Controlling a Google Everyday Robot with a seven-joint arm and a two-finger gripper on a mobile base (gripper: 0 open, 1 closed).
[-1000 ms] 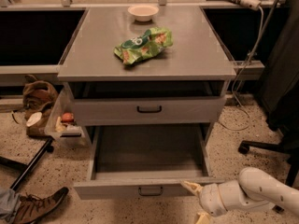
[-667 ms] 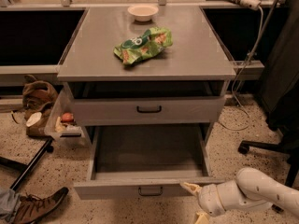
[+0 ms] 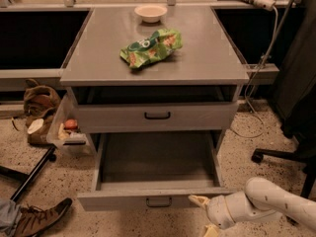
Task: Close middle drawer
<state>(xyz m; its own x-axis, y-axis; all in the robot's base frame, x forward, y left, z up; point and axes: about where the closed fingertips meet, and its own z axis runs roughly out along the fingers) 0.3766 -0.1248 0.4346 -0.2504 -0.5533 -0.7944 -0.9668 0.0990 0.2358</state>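
Note:
The middle drawer [image 3: 157, 157] is pulled far out of the grey cabinet. It is long, deep and empty, with a low flat front [image 3: 113, 200] and a small dark loop handle [image 3: 159, 201]. My gripper [image 3: 203, 215] is at the lower right, on a white arm, just in front of the right end of the drawer front. Its two cream fingertips [image 3: 197, 200] are spread apart with nothing between them. The upper fingertip is at the drawer front, to the right of the handle.
Above is another grey drawer front [image 3: 113, 117] with a handle. The cabinet top [image 3: 98, 58] holds a green snack bag [image 3: 150, 47] and a white bowl [image 3: 151, 12]. There is a clear bin [image 3: 66, 132] and shoes [image 3: 37, 107] on the left, a shoe [image 3: 39, 218] at the lower left, and a chair base [image 3: 281, 157] and cables on the right.
My gripper has edged slightly left toward the drawer front. The drawer stays pulled out as before.

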